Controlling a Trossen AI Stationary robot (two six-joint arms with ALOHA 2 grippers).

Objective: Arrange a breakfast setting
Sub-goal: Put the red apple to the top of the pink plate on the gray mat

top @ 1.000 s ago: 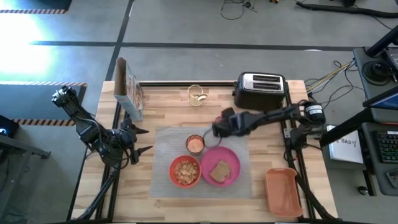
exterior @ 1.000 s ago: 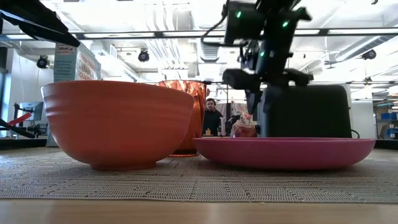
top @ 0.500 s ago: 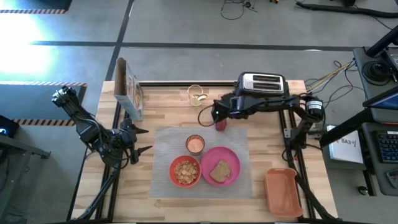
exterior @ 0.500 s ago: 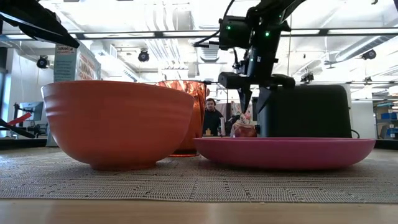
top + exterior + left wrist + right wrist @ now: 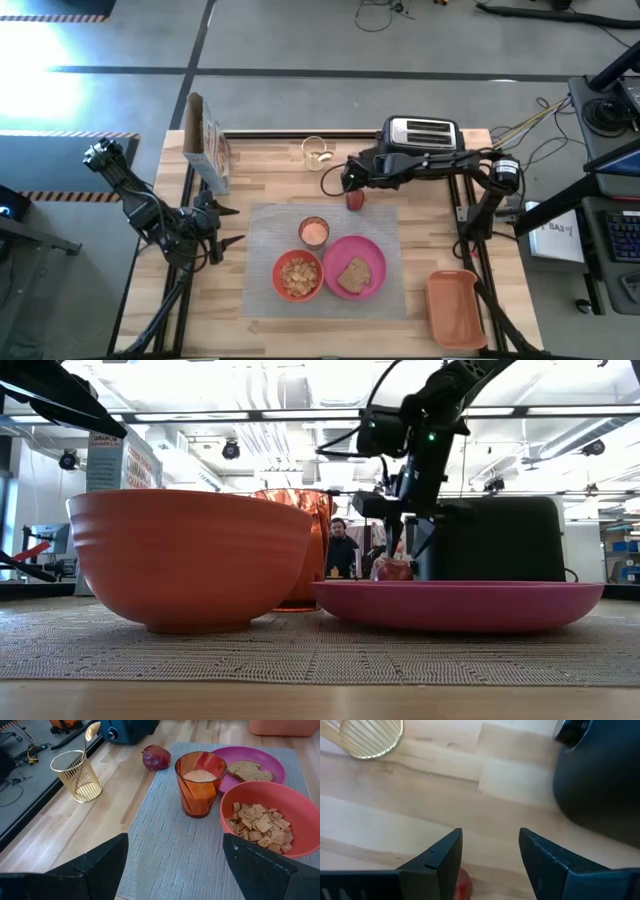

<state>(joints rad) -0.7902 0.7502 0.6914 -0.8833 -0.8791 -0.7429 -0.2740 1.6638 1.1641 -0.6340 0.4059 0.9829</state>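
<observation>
done: bowl of cereal (image 5: 299,276), toast (image 5: 353,275) on pink plate (image 5: 374,262), cup (image 5: 314,231), all on the mat (image 5: 262,250)
left: apple (image 5: 354,199) sits on table (image 5: 260,170) beyond the mat's far edge
right gripper (image 5: 350,182): fingers open, over the apple
left gripper (image 5: 226,226): open, waiting at mat's left

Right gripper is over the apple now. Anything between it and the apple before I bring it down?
Nothing visible. The right gripper hangs open just above the red apple, which sits on bare wood beside the grey mat. The toaster stands close behind but is not in the way.

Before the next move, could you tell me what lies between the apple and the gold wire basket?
Only bare wooden tabletop between the apple and gold wire basket, per the left wrist view.
</observation>
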